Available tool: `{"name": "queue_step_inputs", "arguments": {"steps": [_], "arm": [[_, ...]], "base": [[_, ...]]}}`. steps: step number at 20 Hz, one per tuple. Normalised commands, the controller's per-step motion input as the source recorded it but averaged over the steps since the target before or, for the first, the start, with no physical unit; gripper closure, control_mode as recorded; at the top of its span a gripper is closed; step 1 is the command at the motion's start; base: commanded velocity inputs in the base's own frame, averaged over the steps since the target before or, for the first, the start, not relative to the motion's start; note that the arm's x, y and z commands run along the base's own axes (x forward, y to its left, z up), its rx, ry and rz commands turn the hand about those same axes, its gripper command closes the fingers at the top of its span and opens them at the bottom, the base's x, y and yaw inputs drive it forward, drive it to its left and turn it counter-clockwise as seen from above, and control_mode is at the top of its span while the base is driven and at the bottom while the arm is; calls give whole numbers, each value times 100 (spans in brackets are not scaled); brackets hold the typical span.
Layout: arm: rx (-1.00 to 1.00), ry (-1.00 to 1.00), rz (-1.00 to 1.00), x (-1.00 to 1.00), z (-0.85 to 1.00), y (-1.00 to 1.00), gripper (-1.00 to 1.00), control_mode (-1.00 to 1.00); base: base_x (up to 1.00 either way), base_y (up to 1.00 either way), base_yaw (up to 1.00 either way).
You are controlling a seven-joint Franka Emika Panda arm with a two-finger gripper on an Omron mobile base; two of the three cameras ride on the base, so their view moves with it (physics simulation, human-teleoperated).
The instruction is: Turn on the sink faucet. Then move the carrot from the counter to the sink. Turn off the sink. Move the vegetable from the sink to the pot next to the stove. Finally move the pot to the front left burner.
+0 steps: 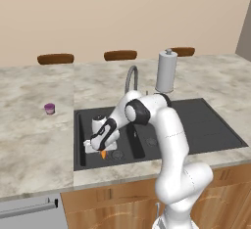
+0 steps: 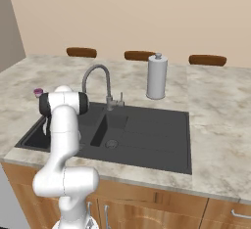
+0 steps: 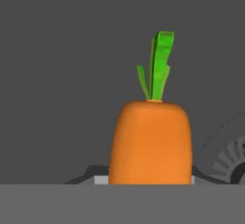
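A bright orange carrot (image 3: 150, 141), blunt at its wide end and topped with a short tuft of green leaves, lies on the dark floor of the left basin of the charcoal double sink (image 1: 211, 125), with part of a round drain (image 3: 232, 158) close beside it in the hand view. No brand, label or writing can be read anywhere in the scene. The robot's hand (image 1: 100, 147) reaches down into that basin directly over the carrot, whose orange tip peeks out beneath it in the left base view; dark finger tips (image 3: 198, 173) flank the carrot on either side, but whether they are pressing on it cannot be told. The white arm (image 1: 169, 140) bends down from the front edge of the tabletop (image 1: 34, 140), a beige-grey marbled stone surface over wooden cabinets. Behind the sink rises the grey gooseneck faucet (image 2: 100, 79), with a white paper-towel roll (image 2: 157, 76) standing near it. A small purple cup (image 1: 49, 108) sits on the tabletop well to the left of the sink.
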Motion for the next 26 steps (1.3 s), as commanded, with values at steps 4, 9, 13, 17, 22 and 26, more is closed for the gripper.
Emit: {"name": "queue_step_inputs", "arguments": {"steps": [4,9,13,17,22,26], "arm": [[0,-4,0,9,8,-1,100,-100],[0,-10,-1,0,56,-2,100,-100],[0,-8,-3,0,81,-5,100,-100],[0,-4,-3,-8,94,-12,100,-100],[0,-2,-1,-21,91,-4,100,-100],[0,0,0,-32,85,-9,100,-100]], "base": [[0,0,0],[0,0,0],[0,0,0],[0,0,0],[0,0,0],[0,0,0]]}}
